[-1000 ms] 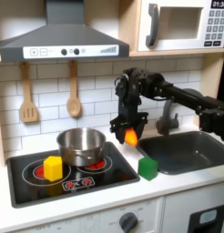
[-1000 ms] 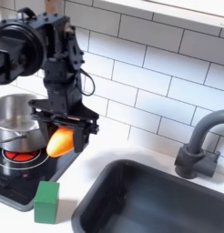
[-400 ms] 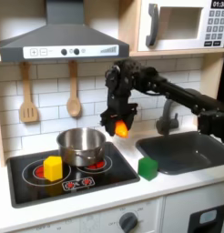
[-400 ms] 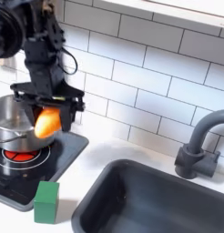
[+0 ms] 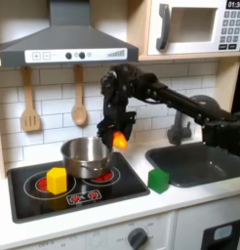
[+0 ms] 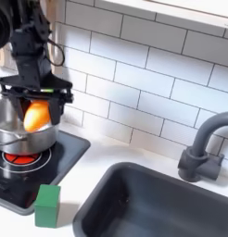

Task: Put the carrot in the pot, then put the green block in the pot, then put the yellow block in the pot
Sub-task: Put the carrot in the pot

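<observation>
**First exterior view, then second: carrot held over pot rim**

First exterior view. Pincer: clamped on the carrot, hanging above the pot's rim on the first exterior view's right. Pot: steel, standing on the black hob. Yellow block: on the hob, in front of the pot toward the first exterior view's left. Green block: on the white surface, just beside the hob's edge on the first exterior view's right. Sink: dark, further toward the first exterior view's right.

Second exterior view. Pincer: fingers closed about the carrot, orange body showing between them, above the pot. Green block: low in frame, near the hob's corner, well apart from the pot. Tap: grey, behind the sink.
</observation>
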Controlling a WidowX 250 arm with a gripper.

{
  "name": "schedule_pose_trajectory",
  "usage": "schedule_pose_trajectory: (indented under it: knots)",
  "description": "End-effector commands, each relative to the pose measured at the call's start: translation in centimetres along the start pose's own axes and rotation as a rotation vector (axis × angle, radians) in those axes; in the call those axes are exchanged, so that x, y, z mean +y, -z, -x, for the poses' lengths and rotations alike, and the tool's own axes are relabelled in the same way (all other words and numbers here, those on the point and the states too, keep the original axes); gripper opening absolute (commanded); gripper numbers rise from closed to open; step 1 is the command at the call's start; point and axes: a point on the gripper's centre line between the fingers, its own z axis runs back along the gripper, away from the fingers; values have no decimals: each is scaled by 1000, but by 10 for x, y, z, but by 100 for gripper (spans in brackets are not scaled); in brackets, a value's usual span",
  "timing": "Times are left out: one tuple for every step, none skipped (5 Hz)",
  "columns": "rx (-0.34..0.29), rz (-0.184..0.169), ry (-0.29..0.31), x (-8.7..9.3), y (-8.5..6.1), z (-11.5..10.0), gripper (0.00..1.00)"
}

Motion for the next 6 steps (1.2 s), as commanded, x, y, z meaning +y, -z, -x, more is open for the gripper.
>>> schedule_pose_trajectory:
  knots:
    - [39, -20, -35, 14, 18, -11, 0]
    - [44, -24, -43, 17, 20, -16, 0]
    - [54, -26, -44, 18, 24, -19, 0]
    - [52, -27, -53, 22, 24, -22, 0]
    - [50, -28, -59, 23, 22, -26, 0]
    - [60, -24, -53, 21, 25, -25, 100]
